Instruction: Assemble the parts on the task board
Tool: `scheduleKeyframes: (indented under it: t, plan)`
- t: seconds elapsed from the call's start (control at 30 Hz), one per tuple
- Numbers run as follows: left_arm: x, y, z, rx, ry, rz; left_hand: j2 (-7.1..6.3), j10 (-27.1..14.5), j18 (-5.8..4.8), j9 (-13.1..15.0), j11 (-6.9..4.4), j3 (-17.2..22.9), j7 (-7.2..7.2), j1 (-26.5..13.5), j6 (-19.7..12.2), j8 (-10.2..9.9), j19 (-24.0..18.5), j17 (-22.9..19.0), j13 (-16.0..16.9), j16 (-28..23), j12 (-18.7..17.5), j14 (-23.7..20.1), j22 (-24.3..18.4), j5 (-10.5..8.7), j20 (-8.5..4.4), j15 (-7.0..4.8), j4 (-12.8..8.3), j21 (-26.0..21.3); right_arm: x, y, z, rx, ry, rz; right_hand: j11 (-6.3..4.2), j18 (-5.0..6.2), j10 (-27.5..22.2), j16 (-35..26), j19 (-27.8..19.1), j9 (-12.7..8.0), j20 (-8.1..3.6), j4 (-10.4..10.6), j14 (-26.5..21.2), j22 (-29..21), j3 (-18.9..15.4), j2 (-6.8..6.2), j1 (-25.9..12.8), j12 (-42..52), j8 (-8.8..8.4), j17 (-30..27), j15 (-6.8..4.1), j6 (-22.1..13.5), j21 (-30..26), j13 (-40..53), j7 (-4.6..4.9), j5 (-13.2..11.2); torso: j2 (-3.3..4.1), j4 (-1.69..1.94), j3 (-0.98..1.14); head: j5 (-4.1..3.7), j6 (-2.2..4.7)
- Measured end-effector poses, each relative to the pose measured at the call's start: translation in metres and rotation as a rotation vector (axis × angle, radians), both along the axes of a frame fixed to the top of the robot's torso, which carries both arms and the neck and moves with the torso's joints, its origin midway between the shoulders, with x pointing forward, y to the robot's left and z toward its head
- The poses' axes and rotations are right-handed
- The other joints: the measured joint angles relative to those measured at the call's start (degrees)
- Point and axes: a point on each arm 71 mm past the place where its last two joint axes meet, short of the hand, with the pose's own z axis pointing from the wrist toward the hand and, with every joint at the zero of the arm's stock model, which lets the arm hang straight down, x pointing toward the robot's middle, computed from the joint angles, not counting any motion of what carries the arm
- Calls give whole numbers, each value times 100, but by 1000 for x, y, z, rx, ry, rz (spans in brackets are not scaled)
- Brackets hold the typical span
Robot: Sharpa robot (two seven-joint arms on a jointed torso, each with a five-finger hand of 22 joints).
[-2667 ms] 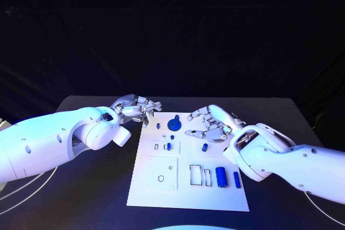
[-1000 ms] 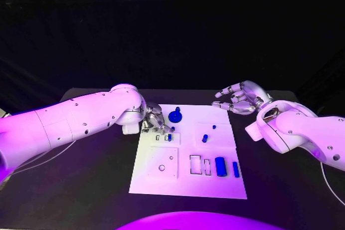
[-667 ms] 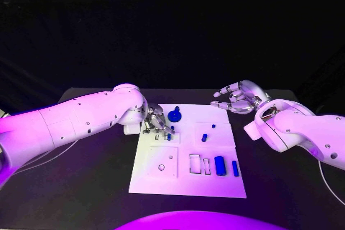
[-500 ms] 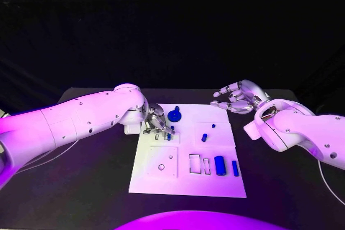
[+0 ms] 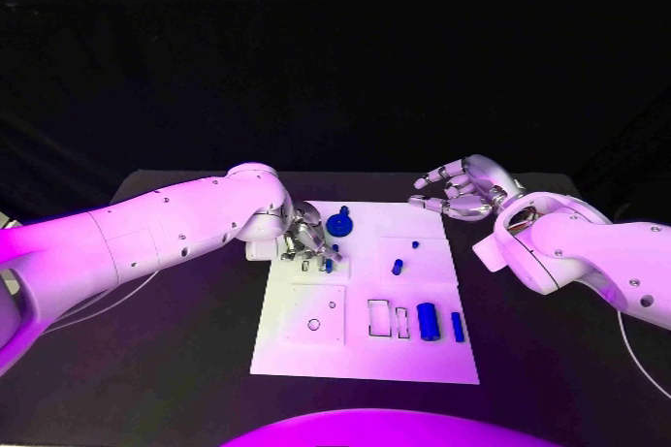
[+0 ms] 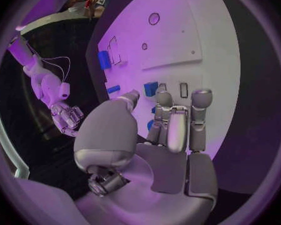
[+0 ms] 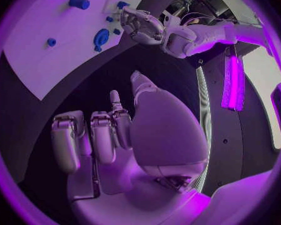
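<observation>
Since a second ago, nothing much shifted: left hand (image 5: 307,243) fingers (image 6: 168,130) remain narrowed over a small blue part (image 5: 328,265) on the board (image 5: 367,360). Right hand (image 5: 459,192) hovers loosely curled, empty. Most parts look unplaced.

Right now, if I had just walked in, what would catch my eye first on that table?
Probably the white task board in the middle of the black table, dotted with small blue parts such as the round blue piece near its far end. Next, the left hand, its fingers hovering over the board's far left corner beside a small blue part. The right hand hangs off the far right corner, holding nothing.
</observation>
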Motion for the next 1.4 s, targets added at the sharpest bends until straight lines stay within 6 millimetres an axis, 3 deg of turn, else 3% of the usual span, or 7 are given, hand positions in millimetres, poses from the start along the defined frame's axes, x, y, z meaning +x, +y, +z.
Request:
scheduleKeyframes:
  t: [0.53, 1.13, 1.4]
  plan:
    - [1, 0, -2, 1, 10, 4, 57, 0, 0, 55, 0, 0, -21, 119, -21, 51, 0, 0, 25, 23, 33, 0, 41, 0, 0, 0, 0, 40, 1, 2, -2, -1, 5, 3, 0, 0, 0, 0, 0, 0, 0, 0, 0, -1, 0, 0, 0, 0, 0, -1, 0, 0, 0, 0, 0, 0, -4, 6, 10, 4, -11]
    - [2, -2, -4, 5, 14, 2, 98, 42, 0, 121, -40, 68, -21, 295, -21, 102, 21, -1, 99, 71, 96, 0, 85, 0, -21, 0, -35, 89, 1, 2, -2, -2, 7, 5, 0, 0, 0, 0, 0, -1, 0, 0, 0, 3, 0, 1, 1, 0, 23, -2, 0, 0, 0, 0, 0, 23, 3, 3, 8, -15, -16]
    - [2, -2, -4, 6, 16, 3, 124, 84, 0, 166, -82, 376, -67, 702, -17, 124, 22, -1, 109, 116, 122, 0, 118, 0, -22, -43, -121, 128, 1, 4, -3, -2, 10, 7, 0, 0, 0, 0, 0, -1, 0, 0, 0, 3, 0, 30, 30, 0, 24, -2, 0, 0, 0, 0, 0, 23, 3, 7, 9, -31, -26]
